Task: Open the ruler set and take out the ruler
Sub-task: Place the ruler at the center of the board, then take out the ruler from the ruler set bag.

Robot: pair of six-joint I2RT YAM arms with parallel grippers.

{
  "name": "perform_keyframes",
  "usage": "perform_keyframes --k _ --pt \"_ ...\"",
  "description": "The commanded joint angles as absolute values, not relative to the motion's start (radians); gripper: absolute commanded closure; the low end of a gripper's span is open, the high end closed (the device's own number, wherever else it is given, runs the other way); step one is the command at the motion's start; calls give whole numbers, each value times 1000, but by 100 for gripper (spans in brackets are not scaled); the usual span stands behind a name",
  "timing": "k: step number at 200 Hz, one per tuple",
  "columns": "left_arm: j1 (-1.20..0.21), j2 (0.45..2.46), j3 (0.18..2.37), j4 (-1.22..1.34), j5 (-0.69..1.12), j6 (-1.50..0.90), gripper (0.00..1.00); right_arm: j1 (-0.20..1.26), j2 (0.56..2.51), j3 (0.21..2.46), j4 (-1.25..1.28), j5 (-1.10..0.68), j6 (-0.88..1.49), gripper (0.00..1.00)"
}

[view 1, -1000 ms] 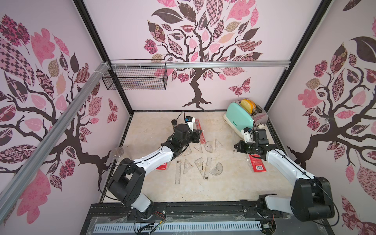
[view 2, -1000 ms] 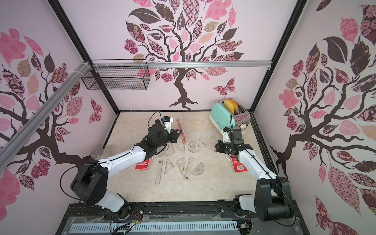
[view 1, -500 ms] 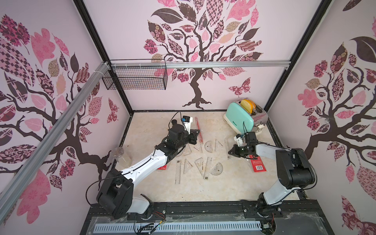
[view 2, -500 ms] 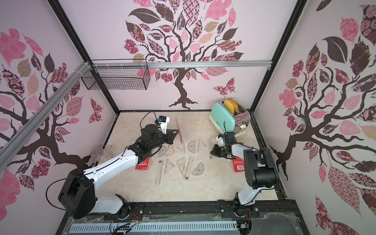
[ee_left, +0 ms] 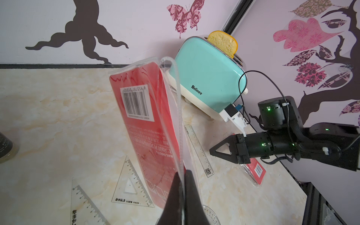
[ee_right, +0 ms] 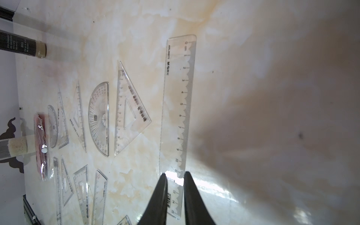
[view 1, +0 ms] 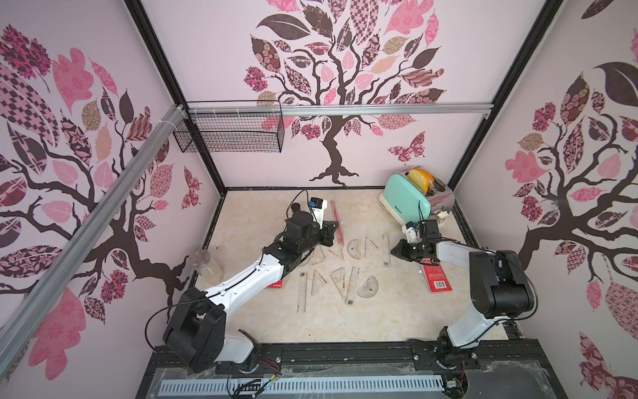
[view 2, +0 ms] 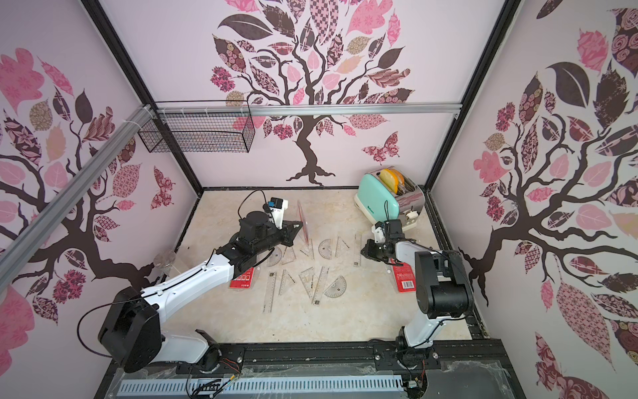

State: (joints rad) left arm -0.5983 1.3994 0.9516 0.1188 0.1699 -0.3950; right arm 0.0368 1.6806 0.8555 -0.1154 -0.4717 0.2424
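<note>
The ruler set [ee_left: 144, 124], a glossy clear pouch around a red barcoded card, is held up off the marbled table [ee_left: 58, 116], its edge clamped in the left gripper [ee_left: 182, 176]. The right gripper [ee_right: 174, 176] has tapered black jaws slightly apart over one end of a flat transparent straight ruler [ee_right: 180, 93] lying on the table.

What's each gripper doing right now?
Left gripper: shut on the ruler set pouch.
Right gripper: jaws slightly open over a loose ruler, holding nothing.
</note>
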Motion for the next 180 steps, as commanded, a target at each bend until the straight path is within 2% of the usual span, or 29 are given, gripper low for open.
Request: perform_keyframes --k 1,27,45,69,90,126,180 --pt "-599 1382 946 119 176 -382 100 32 1649 888 -150 -453 237 81" --pt "-599 1389 963 97 179 -372 100 40 1542 873 -167 -477 235 83" --pt "-599 1405 982 73 189 -362 100 71 1430 861 -171 -510 243 90" --pt "-600 1424 990 71 198 -358 100 171 1285 867 -156 -519 273 100" --pt "-604 1435 995 72 203 -360 100 273 1214 885 -106 -534 316 100" --pt "-615 1445 1008 67 211 -359 100 402 1226 942 -49 -531 341 100" --pt "-646 1454 1040 48 215 -347 100 468 1309 995 16 -548 357 100"
